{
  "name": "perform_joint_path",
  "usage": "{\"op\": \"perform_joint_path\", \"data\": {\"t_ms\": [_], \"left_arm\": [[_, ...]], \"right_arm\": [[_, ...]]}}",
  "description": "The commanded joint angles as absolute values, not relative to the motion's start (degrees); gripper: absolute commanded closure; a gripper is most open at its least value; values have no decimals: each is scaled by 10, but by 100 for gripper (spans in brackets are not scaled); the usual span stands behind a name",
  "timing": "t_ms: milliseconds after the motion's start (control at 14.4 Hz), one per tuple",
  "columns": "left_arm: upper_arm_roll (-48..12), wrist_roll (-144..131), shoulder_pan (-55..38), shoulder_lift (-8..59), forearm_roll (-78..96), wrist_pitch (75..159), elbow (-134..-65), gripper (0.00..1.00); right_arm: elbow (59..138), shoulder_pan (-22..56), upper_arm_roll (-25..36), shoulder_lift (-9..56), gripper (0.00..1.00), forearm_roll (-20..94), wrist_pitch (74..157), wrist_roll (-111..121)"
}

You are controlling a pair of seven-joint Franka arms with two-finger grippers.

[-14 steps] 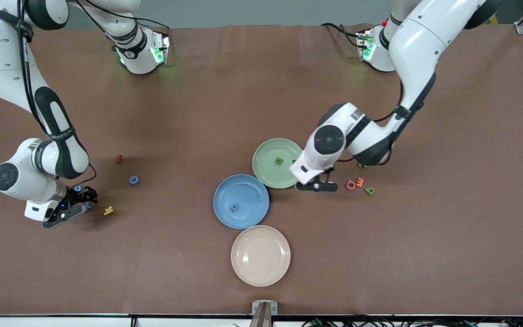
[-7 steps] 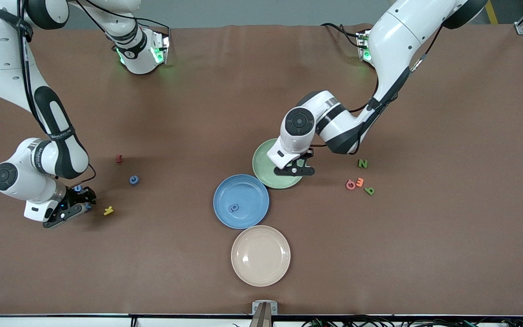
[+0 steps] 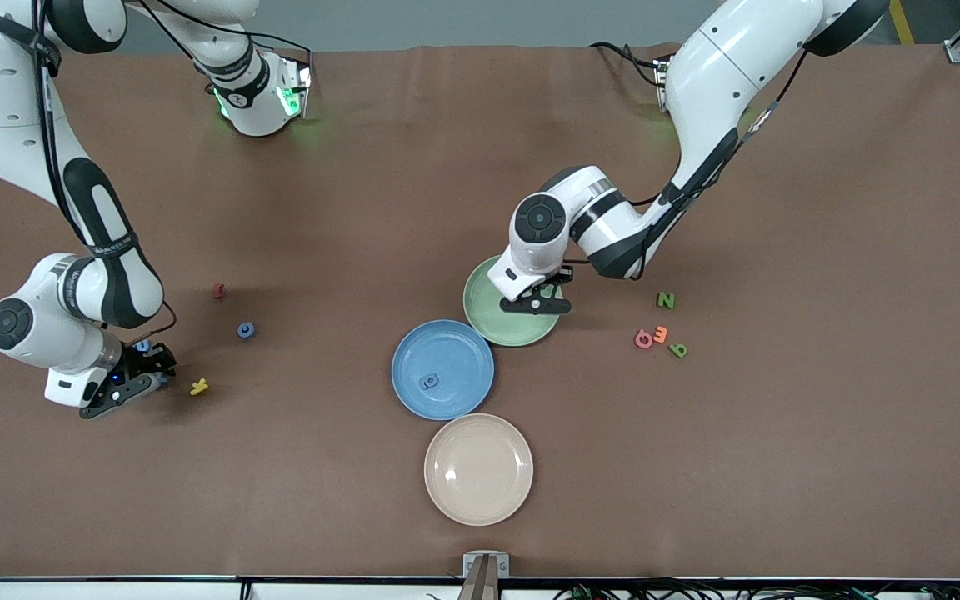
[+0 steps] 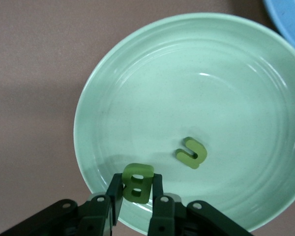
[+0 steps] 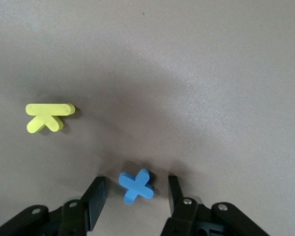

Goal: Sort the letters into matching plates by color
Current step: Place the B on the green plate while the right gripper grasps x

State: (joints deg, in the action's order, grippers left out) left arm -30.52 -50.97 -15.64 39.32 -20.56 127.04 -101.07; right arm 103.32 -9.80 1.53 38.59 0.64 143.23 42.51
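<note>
My left gripper (image 3: 543,297) is shut on a green letter B (image 4: 137,183) and hangs over the edge of the pale green plate (image 3: 488,329), the edge toward the left arm's end of the table. Another green letter (image 4: 191,152) lies in that plate (image 4: 211,73). My right gripper (image 5: 136,184) is low at the table, near the right arm's end. It stands open around a blue cross piece (image 5: 136,186), with a gap on each side. The blue plate (image 3: 455,354) holds one blue letter (image 3: 428,382). A blue letter (image 3: 246,330) and two green letters (image 3: 665,300) (image 3: 678,350) lie loose on the table.
A cream plate (image 3: 478,469) sits nearest the front camera. A yellow piece (image 3: 198,386) lies beside the right gripper, and a red piece (image 3: 217,291) lies farther off. Orange (image 3: 660,334) and pink (image 3: 642,339) pieces lie among the loose green letters.
My left arm has carried the green B from beside the green plate to over the plate's edge. The right arm has stayed in place.
</note>
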Motion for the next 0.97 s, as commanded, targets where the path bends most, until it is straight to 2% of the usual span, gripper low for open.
{"op": "perform_joint_path", "data": {"t_ms": [0, 208, 278, 347, 556, 903], "left_arm": [[-307, -523, -154, 386, -218, 1281, -1020, 76], [-308, -523, -151, 384, -218, 1280, -1020, 29], [-308, -524, -149, 382, -218, 1280, -1020, 20], [-308, -524, -147, 380, -217, 1280, -1020, 14], [-308, -519, -128, 372, -217, 1279, -1019, 6], [-309, -497, -73, 332, -218, 1276, -1056, 6]], "right_arm": [[1040, -99, 10, 391, 54, 3, 1449, 440], [1039, -98, 9, 391, 84, 4, 1448, 437], [1038, -98, 10, 391, 95, 4, 1447, 433], [1038, -99, 9, 391, 98, 7, 1446, 432], [1037, -99, 9, 391, 99, 8, 1445, 432], [1031, -91, 6, 384, 100, 24, 1416, 391]]}}
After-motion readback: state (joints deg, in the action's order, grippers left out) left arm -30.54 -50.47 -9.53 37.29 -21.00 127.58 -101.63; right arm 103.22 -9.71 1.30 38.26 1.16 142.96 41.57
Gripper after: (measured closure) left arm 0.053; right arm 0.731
